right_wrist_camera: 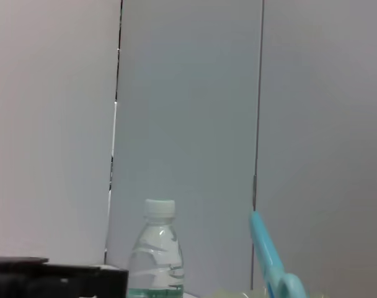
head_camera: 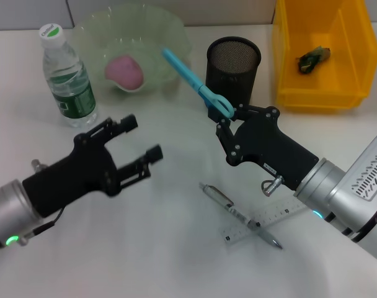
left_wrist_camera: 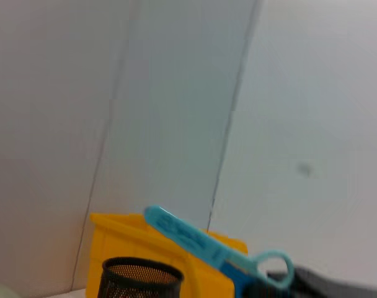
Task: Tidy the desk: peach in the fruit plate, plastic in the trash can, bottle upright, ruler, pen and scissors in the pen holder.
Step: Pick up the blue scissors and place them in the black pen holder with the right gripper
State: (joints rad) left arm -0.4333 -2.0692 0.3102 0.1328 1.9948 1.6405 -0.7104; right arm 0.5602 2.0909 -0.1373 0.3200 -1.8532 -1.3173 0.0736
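My right gripper (head_camera: pixel 224 118) is shut on the light blue scissors (head_camera: pixel 195 82), holding them by the handles with the blades slanting up and away, just left of the black mesh pen holder (head_camera: pixel 233 64). The scissors (left_wrist_camera: pixel 201 243) also show in the left wrist view, in front of the pen holder (left_wrist_camera: pixel 141 278); the right wrist view shows their blade (right_wrist_camera: pixel 267 259). The pink peach (head_camera: pixel 125 71) lies in the pale green fruit plate (head_camera: pixel 170 37). The bottle (head_camera: pixel 68 77) stands upright at the back left. A pen (head_camera: pixel 238 215) lies across a clear ruler (head_camera: pixel 263 221) near my right arm. My left gripper (head_camera: pixel 143 141) hangs open over bare table.
A yellow bin (head_camera: pixel 325 53) stands at the back right with a crumpled green and yellow scrap (head_camera: pixel 314 58) inside. A grey panelled wall closes the back of the white table (head_camera: pixel 170 248).
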